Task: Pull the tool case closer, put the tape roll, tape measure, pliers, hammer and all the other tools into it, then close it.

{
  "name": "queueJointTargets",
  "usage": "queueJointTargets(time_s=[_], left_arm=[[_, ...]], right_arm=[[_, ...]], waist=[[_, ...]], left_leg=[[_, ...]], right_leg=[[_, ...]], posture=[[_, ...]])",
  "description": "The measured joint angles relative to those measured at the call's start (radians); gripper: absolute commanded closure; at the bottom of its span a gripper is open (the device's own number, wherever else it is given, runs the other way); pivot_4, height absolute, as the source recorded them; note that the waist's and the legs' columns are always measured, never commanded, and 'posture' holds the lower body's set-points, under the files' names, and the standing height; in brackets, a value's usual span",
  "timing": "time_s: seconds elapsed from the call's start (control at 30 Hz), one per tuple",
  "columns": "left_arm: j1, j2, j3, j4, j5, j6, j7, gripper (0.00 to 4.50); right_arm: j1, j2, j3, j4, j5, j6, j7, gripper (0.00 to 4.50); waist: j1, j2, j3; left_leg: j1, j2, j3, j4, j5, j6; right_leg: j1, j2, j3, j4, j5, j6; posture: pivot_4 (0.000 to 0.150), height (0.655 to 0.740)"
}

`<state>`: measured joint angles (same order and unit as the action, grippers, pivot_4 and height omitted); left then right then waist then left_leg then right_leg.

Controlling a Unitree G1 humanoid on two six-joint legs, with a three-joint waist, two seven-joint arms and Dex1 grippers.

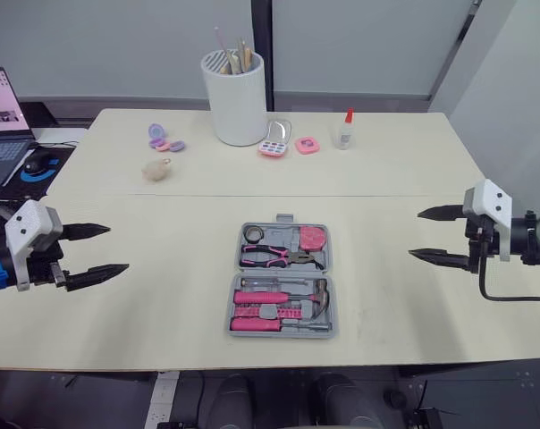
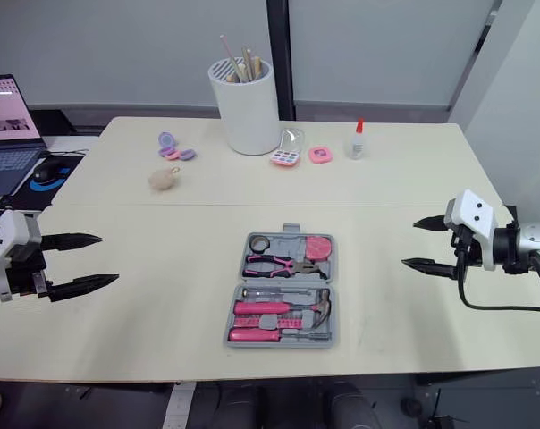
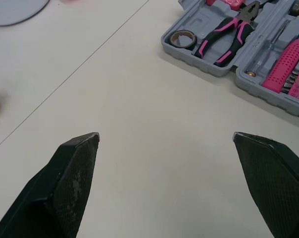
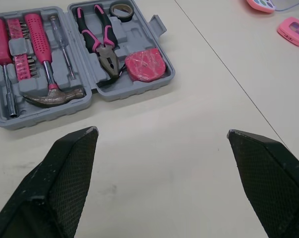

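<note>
Tool case [image 4: 137, 37] sits open near the tabletop's front edge, middle-ish, already holding tape roll [image 1: 254, 234], pliers [image 1: 274, 257], tape measure [image 1: 314, 238] and hammer [image 4: 44, 59]; left gripper [image 1: 96, 248] and right gripper [image 1: 429, 235] hover by the side edges, jaws spread, gripping nothing.

The tool case [image 1: 282, 280] lies open at the centre of the table [image 1: 163, 304], near its front edge. From the case's 9 o'clock, bare tabletop runs unobstructed to the left gripper [image 1: 118, 248], whose fingers are spread apart. At 3 o'clock an equally bare run reaches the right gripper [image 1: 415, 234], likewise spread. At 12 o'clock a broad bare band separates the case from clutter along the far edge: white cup [image 1: 235, 100] at 11 to 12, pink palette [image 1: 274, 147] and pink compact [image 1: 307, 145] at 12, glue bottle [image 1: 344, 130] at 1. A fluffy ball [image 1: 156, 170] and purple compacts [image 1: 163, 138] stand at 10 to 11, well apart from the case. A laptop [image 1: 0, 125] sits beyond the table edge at 10 o'clock.
</note>
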<state>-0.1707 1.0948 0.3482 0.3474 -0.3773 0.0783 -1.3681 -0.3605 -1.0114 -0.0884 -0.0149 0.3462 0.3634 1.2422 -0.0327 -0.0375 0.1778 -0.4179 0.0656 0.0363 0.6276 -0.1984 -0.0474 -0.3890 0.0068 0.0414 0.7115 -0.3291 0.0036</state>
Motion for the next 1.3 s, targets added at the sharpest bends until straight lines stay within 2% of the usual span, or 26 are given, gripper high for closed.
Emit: queueJointTargets(time_s=[0.27, 0.37, 0.4, 0.5, 0.67, 0.87, 1.0, 1.3], left_arm=[[-0.007, -0.002, -0.018, -0.014, 0.005, 0.002, 0.009, 0.0], [-0.025, -0.026, -0.04, -0.029, 0.024, 0.003, 0.052, 0.0], [-0.034, -0.039, -0.05, -0.032, 0.029, 0.003, 0.067, 0.18], [-0.046, -0.094, -0.107, -0.043, 0.065, -0.016, 0.113, 0.85], [-0.084, -0.149, -0.201, -0.039, 0.148, -0.049, 0.168, 2.51], [-0.124, -0.208, -0.292, -0.037, 0.209, -0.064, 0.203, 4.45], [-0.127, -0.24, -0.342, -0.034, 0.254, -0.071, 0.224, 4.5], [-0.181, -0.329, -0.46, 0.022, 0.351, -0.091, 0.27, 4.5]], right_arm=[[0.028, 0.0, 0.003, 0.0, -0.024, -0.024, -0.004, 0.05], [0.024, 0.004, 0.023, 0.005, -0.064, -0.054, -0.023, 0.05], [0.02, 0.012, 0.036, 0.013, -0.081, -0.067, -0.032, 0.02], [0.009, 0.053, 0.103, 0.053, -0.158, -0.131, -0.073, 0.63], [-0.041, 0.131, 0.213, 0.131, -0.292, -0.223, -0.135, 2.24], [-0.097, 0.227, 0.307, 0.199, -0.375, -0.258, -0.177, 3.62], [-0.099, 0.273, 0.343, 0.242, -0.416, -0.27, -0.198, 4.43], [-0.122, 0.386, 0.413, 0.277, -0.473, -0.272, -0.22, 4.47]], waist=[[-0.001, 0.0, 0.0], [0.0, 0.0, 0.0], [0.0, 0.0, 0.0], [0.0, 0.0, 0.0], [-0.001, 0.0, 0.0], [0.0, 0.0, 0.0], [0.001, 0.0, 0.0], [0.001, 0.0, 0.0]], left_leg=[[0.0, 0.0, 0.0, 0.0, 0.0, 0.0], [0.0, 0.0, 0.0, 0.0, 0.0, 0.0], [0.0, 0.0, 0.0, 0.0, 0.0, 0.0], [0.0, -0.001, 0.0, 0.0, 0.0, 0.0], [0.0, -0.001, 0.0, 0.001, 0.0, 0.0], [0.0, -0.001, 0.0, 0.001, 0.0, 0.0], [0.0, -0.001, 0.0, 0.002, 0.0, 0.0], [0.0, -0.002, -0.001, 0.002, 0.0, 0.0]], right_leg=[[0.0, 0.0, 0.0, 0.001, 0.0, 0.0], [0.0, 0.0, 0.0, 0.001, 0.0, 0.0], [0.001, 0.0, 0.0, 0.001, 0.0, 0.0], [0.0, 0.0, 0.0, 0.001, 0.0, 0.0], [0.0, 0.002, 0.0, 0.002, 0.0, 0.0], [0.0, 0.005, 0.001, 0.002, 0.0, 0.0], [0.0, 0.005, 0.001, 0.002, 0.0, 0.0], [0.001, 0.006, 0.0, 0.003, 0.0, 0.0]], posture=[[0.15, 0.74], [0.15, 0.74], [0.15, 0.74], [0.15, 0.74], [0.15, 0.74], [0.15, 0.74], [0.15, 0.74], [0.15, 0.74]])
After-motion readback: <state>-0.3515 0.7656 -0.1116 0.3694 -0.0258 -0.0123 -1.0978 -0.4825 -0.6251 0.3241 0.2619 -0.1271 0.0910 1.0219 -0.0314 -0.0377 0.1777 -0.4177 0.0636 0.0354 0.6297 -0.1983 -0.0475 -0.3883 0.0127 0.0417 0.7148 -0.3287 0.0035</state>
